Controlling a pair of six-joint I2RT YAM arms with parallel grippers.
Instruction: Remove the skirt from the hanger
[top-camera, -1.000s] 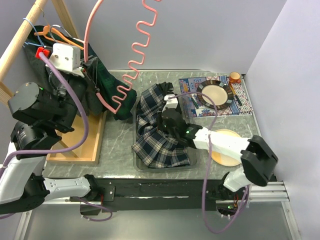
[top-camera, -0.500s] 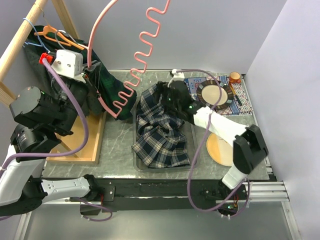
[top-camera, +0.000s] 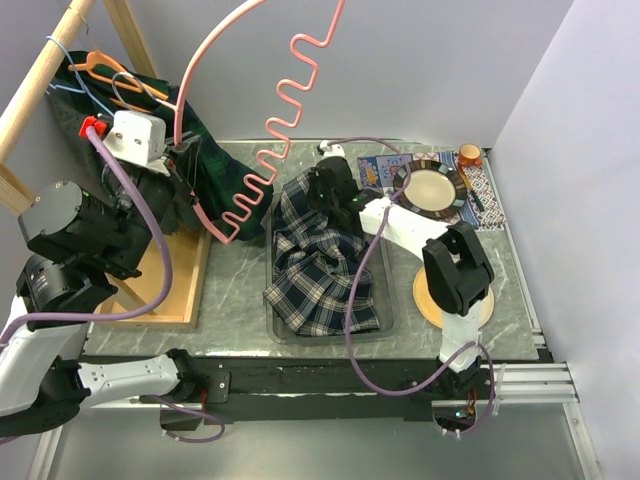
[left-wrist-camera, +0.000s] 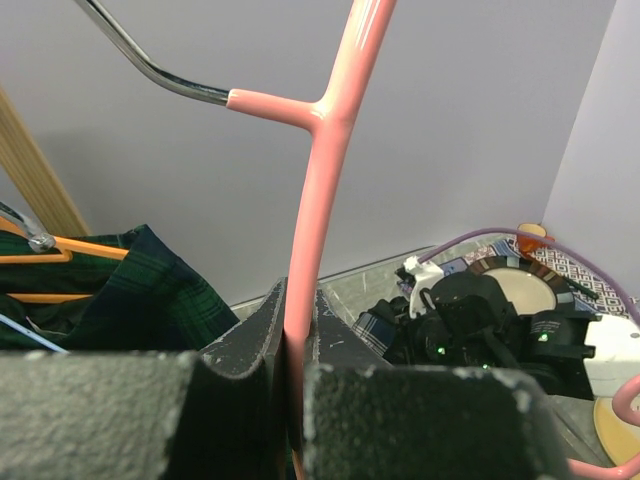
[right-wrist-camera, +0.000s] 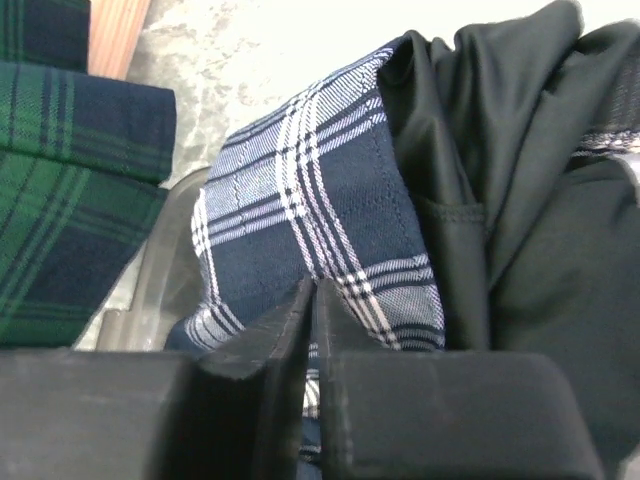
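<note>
The left gripper (left-wrist-camera: 298, 350) is clamped on the stem of the pink hanger (left-wrist-camera: 320, 200), which rises bare above the rack. Its wavy bar (top-camera: 285, 95) arcs over the table with no cloth on it. The right gripper (right-wrist-camera: 312, 300) has its fingers pressed together with nothing visibly between them, hovering over the navy plaid skirt (right-wrist-camera: 320, 210), which lies crumpled in the clear bin (top-camera: 390, 315) with its dark lining showing at the far end.

The skirt looks free of the hanger, so what remains, as I judge it, is parking the hanger without catching anything. The grip on the stem should stay firm, since the long bar can swing and lever in the jaws.

Room is tight on the left: the wooden rack (top-camera: 45, 70), the orange hangers (top-camera: 110, 70) and the green tartan garment (top-camera: 215, 150) sit just beside the left wrist. The patterned plate (top-camera: 428, 188) and yellow plate (top-camera: 432, 300) lie close to the right arm.
</note>
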